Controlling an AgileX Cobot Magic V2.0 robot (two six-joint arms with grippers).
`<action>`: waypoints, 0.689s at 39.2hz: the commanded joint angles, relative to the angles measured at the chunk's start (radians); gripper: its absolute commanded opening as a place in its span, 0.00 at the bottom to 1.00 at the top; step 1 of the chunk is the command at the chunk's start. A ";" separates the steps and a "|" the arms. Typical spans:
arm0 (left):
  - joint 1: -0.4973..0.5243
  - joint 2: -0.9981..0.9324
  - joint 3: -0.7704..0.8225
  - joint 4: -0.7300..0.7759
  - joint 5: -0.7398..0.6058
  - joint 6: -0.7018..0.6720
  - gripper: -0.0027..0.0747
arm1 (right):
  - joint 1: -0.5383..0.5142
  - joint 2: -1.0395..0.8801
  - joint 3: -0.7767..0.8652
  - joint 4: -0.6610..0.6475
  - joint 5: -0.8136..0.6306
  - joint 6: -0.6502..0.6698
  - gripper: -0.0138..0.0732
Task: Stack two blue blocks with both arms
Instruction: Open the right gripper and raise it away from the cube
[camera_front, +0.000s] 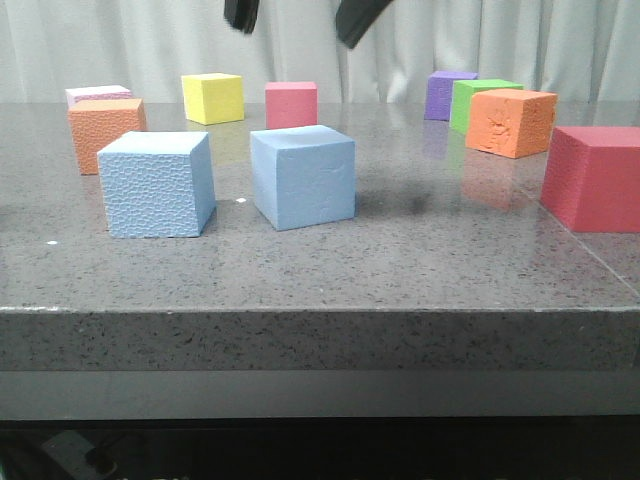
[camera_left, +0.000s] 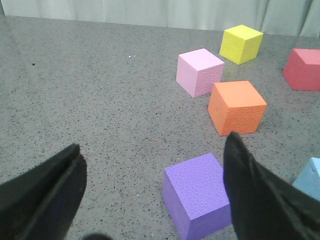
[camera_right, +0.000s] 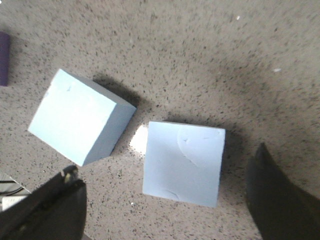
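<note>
- Two light blue blocks lie apart on the speckled counter (camera_right: 210, 55): one (camera_right: 182, 162) central, the other (camera_right: 75, 115) at its ten o'clock.
- The right hand (camera_right: 167, 210) hangs spread above.

Pebbly block (camera_front: 157, 184) left of dented block (camera_front: 303, 176), apart, both on table (camera_front: 400, 260), other cubes behind

- The textured blue block (camera_front: 157, 184) and the smooth blue block (camera_front: 303, 176) stand apart on the surface (camera_front: 400, 260), with a bare lane between them.
- Nothing lies on top of either; both grippers hang high above, jaws spread.
- From the smooth block, the 3 o'clock side is open as far as the big red cube (camera_front: 594, 178).
- At 12 o'clock, the pink-red cube (camera_front: 291, 104) and yellow cube (camera_front: 213, 97) stand well back.
- An orange cube (camera_front: 106, 133) crowds the textured block at 11 o'clock.
</note>
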 joint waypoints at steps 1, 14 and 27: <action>-0.002 0.007 -0.036 -0.003 -0.071 0.002 0.74 | 0.000 -0.075 -0.032 -0.036 0.064 -0.004 0.79; -0.002 0.007 -0.036 -0.003 -0.071 0.002 0.74 | -0.025 -0.124 -0.038 -0.045 0.061 -0.003 0.08; -0.002 0.007 -0.036 -0.003 -0.071 0.002 0.74 | -0.267 -0.233 -0.037 -0.043 0.088 -0.003 0.08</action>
